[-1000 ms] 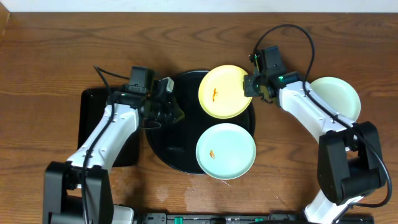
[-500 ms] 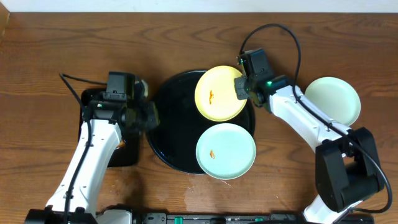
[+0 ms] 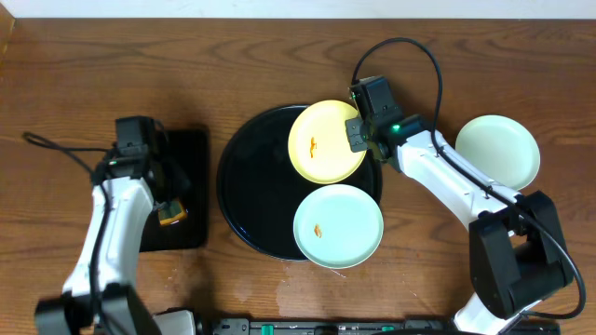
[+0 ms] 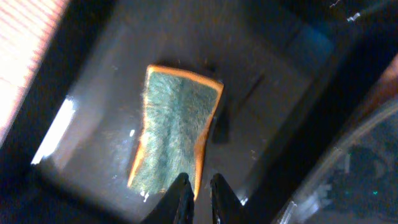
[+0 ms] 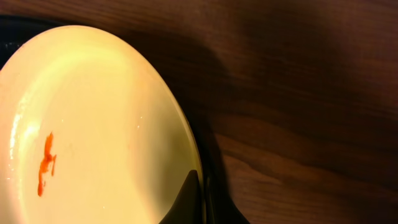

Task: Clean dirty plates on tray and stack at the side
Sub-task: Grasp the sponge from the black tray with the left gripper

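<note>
The round black tray [image 3: 247, 200] holds a pale yellow plate [image 3: 326, 149] with an orange smear, which also shows in the right wrist view [image 5: 99, 124], and a mint-blue plate [image 3: 345, 223] with a small orange smear. A second mint-blue plate [image 3: 497, 152] sits on the table at the right. My right gripper [image 3: 358, 137] is shut on the yellow plate's right rim [image 5: 200, 186]. My left gripper [image 3: 170, 191] hovers over a green and orange sponge [image 4: 177, 127], its fingers [image 4: 198, 186] nearly together and empty.
A rectangular black tray [image 3: 191, 149] at the left holds the sponge [image 3: 170, 217]. Cables run from both arms across the wooden table. The lower mint-blue plate overhangs the round tray's front rim.
My left arm has swung left, off the round tray and over the rectangular tray with the sponge. My right gripper has shifted the yellow plate slightly to the left.
</note>
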You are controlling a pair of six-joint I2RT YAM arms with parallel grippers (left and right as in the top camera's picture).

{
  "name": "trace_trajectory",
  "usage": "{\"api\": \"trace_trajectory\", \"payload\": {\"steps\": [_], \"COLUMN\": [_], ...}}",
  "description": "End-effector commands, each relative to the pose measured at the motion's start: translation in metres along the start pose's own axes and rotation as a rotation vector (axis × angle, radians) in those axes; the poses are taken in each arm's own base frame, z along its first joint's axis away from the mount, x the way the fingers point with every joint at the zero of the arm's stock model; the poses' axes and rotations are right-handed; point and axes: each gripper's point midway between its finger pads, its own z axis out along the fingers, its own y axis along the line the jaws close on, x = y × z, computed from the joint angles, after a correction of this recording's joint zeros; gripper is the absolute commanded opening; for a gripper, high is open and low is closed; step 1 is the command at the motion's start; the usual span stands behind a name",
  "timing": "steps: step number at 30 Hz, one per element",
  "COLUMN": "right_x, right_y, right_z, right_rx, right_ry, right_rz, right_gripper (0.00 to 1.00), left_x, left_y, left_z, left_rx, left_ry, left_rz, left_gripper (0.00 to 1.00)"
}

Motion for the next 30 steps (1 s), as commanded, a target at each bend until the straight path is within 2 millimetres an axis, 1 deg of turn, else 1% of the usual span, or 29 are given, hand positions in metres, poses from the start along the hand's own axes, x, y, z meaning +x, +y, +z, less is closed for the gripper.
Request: {"api": "trace_trajectory", "payload": {"steps": [1, 4, 6, 8, 9, 12, 13, 14, 15, 16, 17, 18, 19, 21, 23, 24, 30], "right_x": [-0.009, -0.007, -0.006, -0.006, -0.006, -0.007, -0.007, -0.007, -0.006, -0.006, -0.005, -0.005, -0.005, -0.006, -0.006, -0.006, -0.006], "right_y": [-0.001, 0.000, 0.000, 0.000, 0.000, 0.000, 0.000, 0.000, 0.000, 0.000, 0.000, 0.000, 0.000, 0.000, 0.000, 0.000, 0.000], "right_z": [-0.010, -0.010, -0.010, -0.010, -0.010, -0.010, -0.010, -0.010, -0.010, -0.010, -0.010, -0.010, -0.010, -0.010, -0.010, -0.010, -0.010], "right_rx": [0.009, 0.003, 0.005, 0.005, 0.004, 0.003, 0.003, 0.003, 0.004, 0.004, 0.005, 0.005, 0.005, 0.004, 0.004, 0.004, 0.004], "right_ry": [-0.034, -0.025, -0.020, -0.020, -0.021, -0.024, -0.024, -0.024, -0.022, -0.020, -0.018, -0.017, -0.018, -0.020, -0.021, -0.021, -0.021], "right_rz": [0.012, 0.011, 0.010, 0.010, 0.010, 0.011, 0.011, 0.010, 0.010, 0.010, 0.008, 0.005, 0.005, 0.006, 0.006, 0.006, 0.006], "right_gripper": [0.01, 0.01, 0.01, 0.01, 0.01, 0.01, 0.01, 0.01, 0.01, 0.01, 0.01, 0.01, 0.01, 0.01, 0.01, 0.01, 0.01], "left_x": [0.019, 0.022, 0.020, 0.016, 0.014, 0.017, 0.020, 0.023, 0.027, 0.032, 0.041, 0.045, 0.047, 0.047, 0.042, 0.035, 0.011], "left_y": [0.008, 0.015, 0.026, 0.035, 0.035, 0.029, 0.027, 0.027, 0.028, 0.029, 0.025, 0.020, 0.017, 0.012, 0.009, 0.003, -0.027], "left_z": [0.029, 0.039, 0.042, 0.045, 0.049, 0.062, 0.068, 0.075, 0.083, 0.088, 0.094, 0.096, 0.096, 0.091, 0.080, 0.067, 0.011], "left_rx": [-0.052, -0.098, -0.163, -0.226, -0.228, -0.205, -0.198, -0.196, -0.206, -0.212, -0.184, -0.153, -0.132, -0.103, -0.090, -0.063, 0.129], "left_ry": [0.091, 0.113, 0.101, 0.080, 0.077, 0.102, 0.119, 0.138, 0.161, 0.181, 0.229, 0.254, 0.267, 0.275, 0.267, 0.251, 0.122], "left_rz": [-0.004, 0.000, 0.007, -0.005, -0.008, -0.009, -0.007, 0.001, 0.005, 0.007, 0.038, 0.064, 0.077, 0.079, 0.077, 0.086, 0.123], "left_gripper": [0.12, 0.12, 0.12, 0.17, 0.22, 0.32, 0.34, 0.34, 0.33, 0.28, 0.15, 0.08, 0.08, 0.07, 0.08, 0.07, 0.07]}}
